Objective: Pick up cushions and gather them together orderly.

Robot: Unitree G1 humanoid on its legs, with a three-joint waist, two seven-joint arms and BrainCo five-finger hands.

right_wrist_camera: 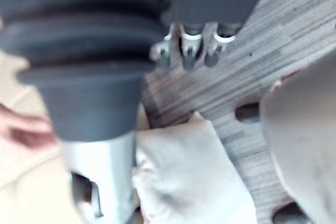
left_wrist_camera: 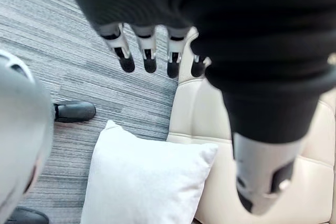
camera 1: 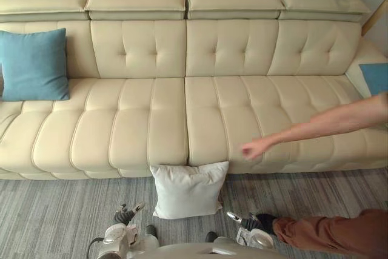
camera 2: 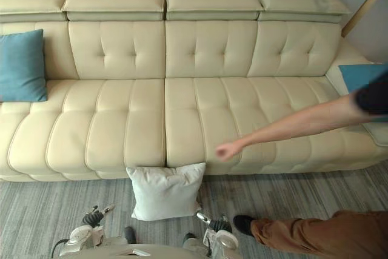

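On grey striped carpet [camera 1: 60,210], a white square cushion [camera 1: 188,189] is leaning against a cream leather sofa [camera 1: 151,119], between the straight-fingered left robot hand [left_wrist_camera: 148,51] and seemingly nearer right robot hand [camera 1: 247,222], fingers unclear.

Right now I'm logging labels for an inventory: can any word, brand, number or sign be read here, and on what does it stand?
None can be read.
White square fabric cushion on the grey striped carpet: plain, no tag showing.
Blue square cushion on the cream tufted leather sofa: plain.
Blue cushion at the sofa's right end: plain where it shows.
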